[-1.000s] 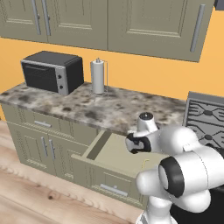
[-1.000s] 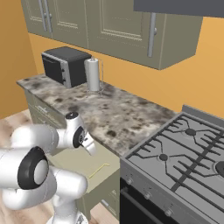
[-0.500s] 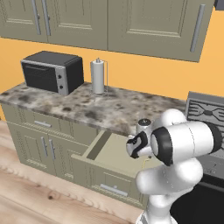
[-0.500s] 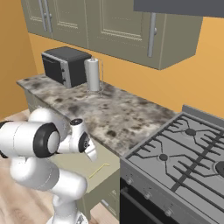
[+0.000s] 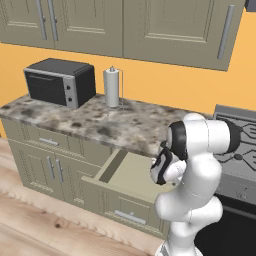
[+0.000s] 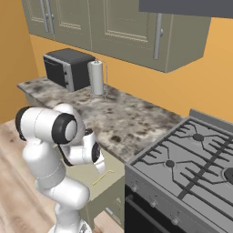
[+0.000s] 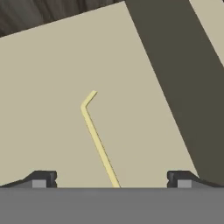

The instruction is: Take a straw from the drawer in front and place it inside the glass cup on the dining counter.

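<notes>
White arm rises from its base, upper links stacked upright, elbow folded back well above the shoulder, forearm bent down and forward. Wrist with dark joint hangs low in front of the body. Tool [image 6: 101, 166] points downward, slightly tilted, off the wrist's end. In the hand view the tool [image 7: 111, 179] has both dark fingertips [image 7: 43, 178] set wide apart at the bottom edge, jaws fully spread, nothing gripped between them.
</notes>
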Tool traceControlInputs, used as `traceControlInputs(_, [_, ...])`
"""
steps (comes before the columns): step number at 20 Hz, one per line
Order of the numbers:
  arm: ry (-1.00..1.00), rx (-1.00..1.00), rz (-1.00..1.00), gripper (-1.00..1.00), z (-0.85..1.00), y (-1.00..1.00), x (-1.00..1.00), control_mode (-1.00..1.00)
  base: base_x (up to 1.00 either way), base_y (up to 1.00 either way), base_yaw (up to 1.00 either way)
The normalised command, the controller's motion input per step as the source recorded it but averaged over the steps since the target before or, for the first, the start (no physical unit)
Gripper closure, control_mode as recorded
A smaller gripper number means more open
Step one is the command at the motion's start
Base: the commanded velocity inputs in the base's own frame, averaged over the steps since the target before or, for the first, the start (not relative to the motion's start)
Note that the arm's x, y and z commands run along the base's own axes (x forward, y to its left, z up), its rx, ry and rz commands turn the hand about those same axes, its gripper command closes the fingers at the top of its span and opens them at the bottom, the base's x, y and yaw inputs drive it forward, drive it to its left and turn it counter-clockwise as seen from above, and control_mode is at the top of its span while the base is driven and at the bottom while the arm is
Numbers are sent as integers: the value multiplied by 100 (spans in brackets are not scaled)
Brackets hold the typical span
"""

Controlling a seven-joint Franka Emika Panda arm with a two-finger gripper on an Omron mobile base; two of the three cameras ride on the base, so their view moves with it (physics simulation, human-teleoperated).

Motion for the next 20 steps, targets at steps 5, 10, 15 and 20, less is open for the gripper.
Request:
traceControlInputs(5, [5, 0, 0, -100, -41, -2, 21, -100, 0, 0, 0])
traceControlInputs(10, [2, 0, -1, -100, -33, 0, 32, -100, 0, 0, 0])
traceControlInputs(15, [5, 0, -1, -100, -39, 0, 29, -100, 0, 0, 0])
traceControlInputs(20, [6, 0, 0, -100, -38, 0, 22, -100, 0, 0, 0])
